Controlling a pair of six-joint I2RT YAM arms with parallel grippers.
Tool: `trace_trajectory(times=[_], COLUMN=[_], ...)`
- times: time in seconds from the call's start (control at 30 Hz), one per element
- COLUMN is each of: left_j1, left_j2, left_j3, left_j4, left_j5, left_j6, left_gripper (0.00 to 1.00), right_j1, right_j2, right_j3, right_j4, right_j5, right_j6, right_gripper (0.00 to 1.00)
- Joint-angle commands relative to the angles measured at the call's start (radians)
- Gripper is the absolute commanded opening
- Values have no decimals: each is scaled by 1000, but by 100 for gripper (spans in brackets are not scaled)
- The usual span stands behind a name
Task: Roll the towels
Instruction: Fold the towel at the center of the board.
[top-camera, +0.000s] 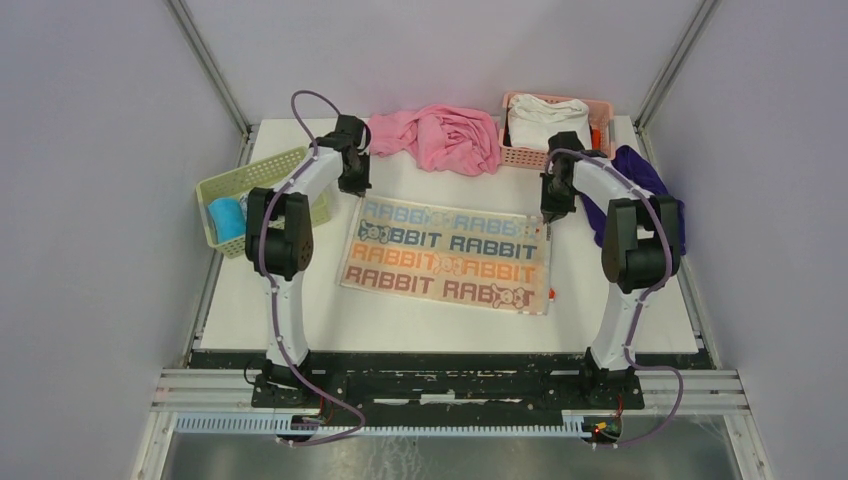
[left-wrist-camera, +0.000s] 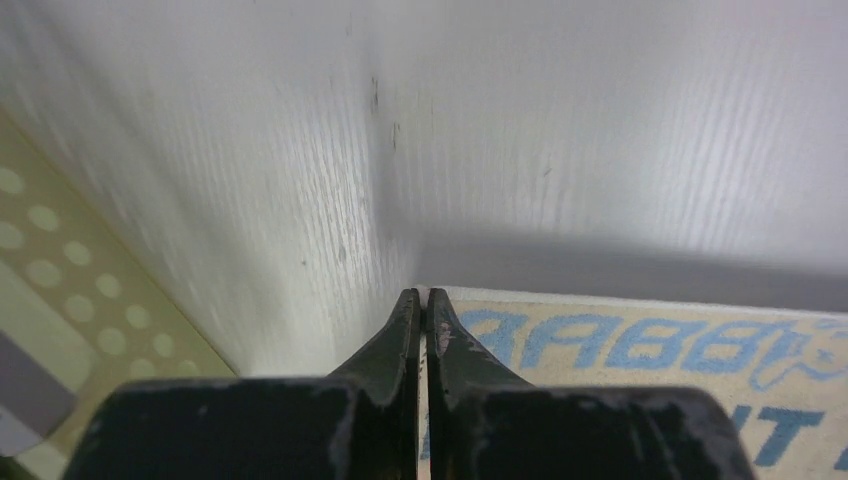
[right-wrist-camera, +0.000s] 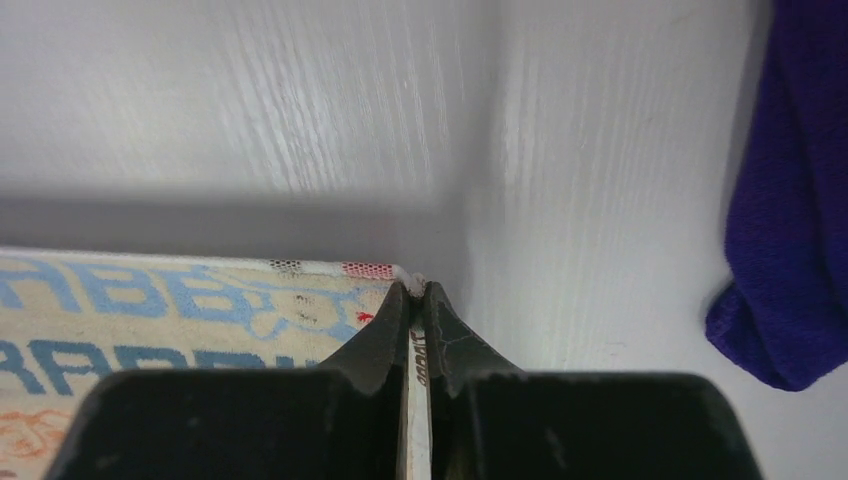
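Top cam sits high up on the near side of the RABBIT towel, tilted down and far enough back to catch the whole worktop. Each wrist cam rides right behind its own pincer, super close and low. The left pincer is at the towel's far-left corner, the right pincer at its far-right corner. All three views share that far edge.

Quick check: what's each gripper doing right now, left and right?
Left gripper: closed, pinching the far-left corner of the RABBIT towel.
Right gripper: closed, pinching the same towel's far-right corner.
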Motion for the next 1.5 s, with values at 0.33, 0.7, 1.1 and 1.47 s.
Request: trace_trajectory(times=[0.33, 0.7, 1.1, 1.47], left_j1=[19, 20, 28, 31], left_j2=[-243, -462, -422, -454], left_j3=[-118, -394, -272, -333], left_j4=[125, 172, 195, 197], left_j5=[-1, 18, -11, -11], left_j6=[28, -35, -36, -28], left_gripper=[3, 3, 3, 3], right_j1=[-8, -8, -8, -8], right_j2=[-231, -488, -483, -514], right_j3=[-65, -353, -273, -337], right_j4=[4, 54, 174, 221], right_j5=[99, 27, 85, 47], right_j6=[-4, 54, 51, 25], right_gripper=[0, 0, 1, 1])
